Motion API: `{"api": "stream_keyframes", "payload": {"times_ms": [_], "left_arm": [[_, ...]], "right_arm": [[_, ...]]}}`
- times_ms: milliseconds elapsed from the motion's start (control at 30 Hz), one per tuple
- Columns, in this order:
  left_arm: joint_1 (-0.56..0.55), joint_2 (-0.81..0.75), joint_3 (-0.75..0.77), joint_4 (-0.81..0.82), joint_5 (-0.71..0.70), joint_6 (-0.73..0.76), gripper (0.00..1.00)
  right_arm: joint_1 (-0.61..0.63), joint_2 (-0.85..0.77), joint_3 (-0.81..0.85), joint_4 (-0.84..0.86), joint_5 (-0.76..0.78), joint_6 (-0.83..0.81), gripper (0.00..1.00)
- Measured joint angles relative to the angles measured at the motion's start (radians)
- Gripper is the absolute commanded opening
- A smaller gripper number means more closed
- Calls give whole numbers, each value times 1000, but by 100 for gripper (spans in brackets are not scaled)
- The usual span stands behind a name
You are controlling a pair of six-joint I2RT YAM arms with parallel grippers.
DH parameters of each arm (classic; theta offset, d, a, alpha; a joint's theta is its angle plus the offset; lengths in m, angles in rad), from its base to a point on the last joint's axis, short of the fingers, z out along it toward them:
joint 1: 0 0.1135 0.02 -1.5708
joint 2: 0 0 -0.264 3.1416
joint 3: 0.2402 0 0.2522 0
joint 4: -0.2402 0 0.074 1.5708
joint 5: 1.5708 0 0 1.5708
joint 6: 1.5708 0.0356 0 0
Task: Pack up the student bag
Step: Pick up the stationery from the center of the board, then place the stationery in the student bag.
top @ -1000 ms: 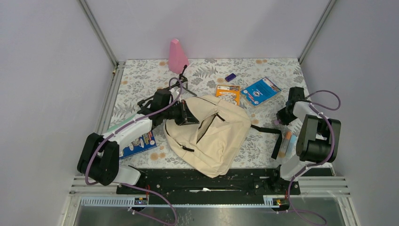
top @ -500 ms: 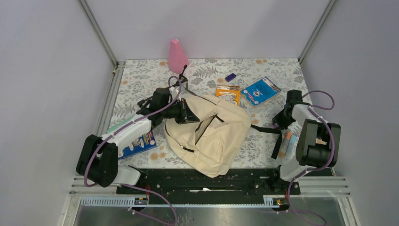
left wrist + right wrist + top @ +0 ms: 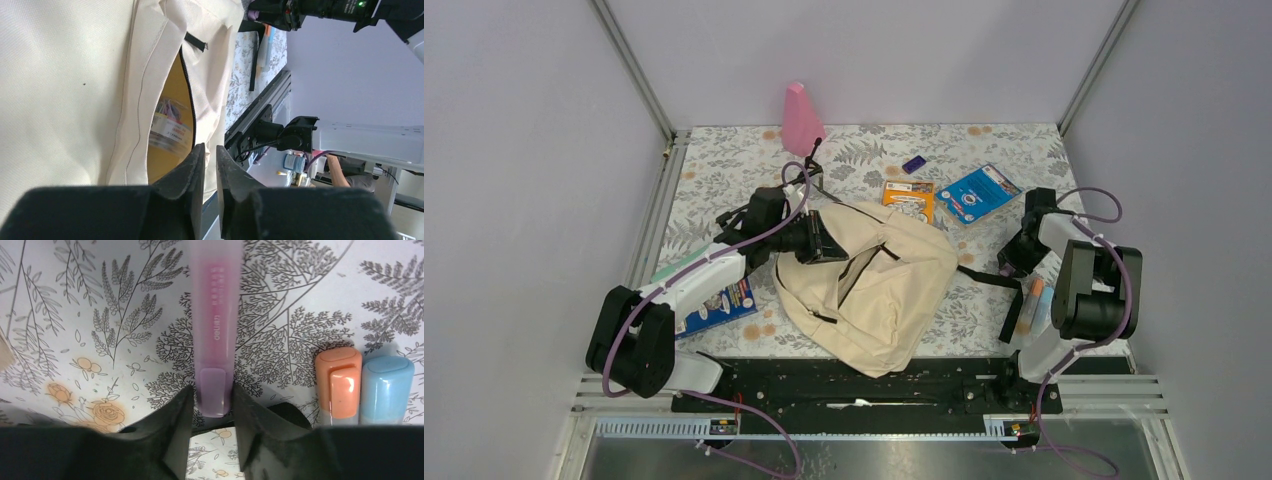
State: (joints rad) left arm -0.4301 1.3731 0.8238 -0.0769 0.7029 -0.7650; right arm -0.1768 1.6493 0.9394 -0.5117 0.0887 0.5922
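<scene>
**Backpack mid-table, a pincer at each side**

The cream student bag (image 3: 879,290) lies mid-table (image 3: 724,165), with the left gripper (image 3: 822,240) at its far-left edge. Only the left wrist view shows those jaws a narrow slit apart with nothing between them, beside an unzipped pocket (image 3: 172,95) holding a labelled packet (image 3: 170,130). Only the right wrist view shows the right gripper (image 3: 212,390) flanking a pink highlighter (image 3: 215,315). I cannot tell whether it squeezes it.
</scene>
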Motion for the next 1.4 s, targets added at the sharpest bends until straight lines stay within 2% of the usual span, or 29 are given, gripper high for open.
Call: {"api": "stream_keyframes", "payload": {"times_ms": [100, 200, 433, 633, 833, 1000, 1067, 1100, 1167, 1200, 1233, 1400], "left_arm": [[0, 0, 1, -34, -18, 27, 29], [0, 2, 11, -85, -50, 63, 38], [0, 40, 95, -225, -169, 178, 51], [-19, 92, 141, -311, -284, 256, 56], [-94, 161, 171, -362, -357, 308, 56], [-149, 214, 192, -398, -399, 338, 46], [-160, 227, 195, -407, -418, 346, 38], [-164, 229, 196, -409, -426, 348, 31], [-171, 230, 198, -412, -442, 353, 9], [-174, 230, 200, -415, -448, 358, 3], [-177, 230, 201, -415, -450, 358, 0], [-186, 204, 196, -401, -451, 361, 0]], "right_arm": [[14, 15, 13, -11, 1, -18, 25], [18, 14, 14, -14, 0, -31, 18], [22, -82, 13, -40, 0, -70, 1], [51, -259, 11, -46, 0, -122, 0], [109, -364, -2, -55, -20, -162, 0], [244, -431, -23, -64, -56, -165, 0], [303, -455, -28, -67, -73, -156, 0], [333, -466, -28, -68, -79, -149, 0], [404, -482, -28, -67, -89, -133, 0], [435, -485, -28, -67, -92, -124, 0], [473, -486, -28, -66, -95, -113, 0], [657, -486, -28, -31, -106, -31, 0]]}}
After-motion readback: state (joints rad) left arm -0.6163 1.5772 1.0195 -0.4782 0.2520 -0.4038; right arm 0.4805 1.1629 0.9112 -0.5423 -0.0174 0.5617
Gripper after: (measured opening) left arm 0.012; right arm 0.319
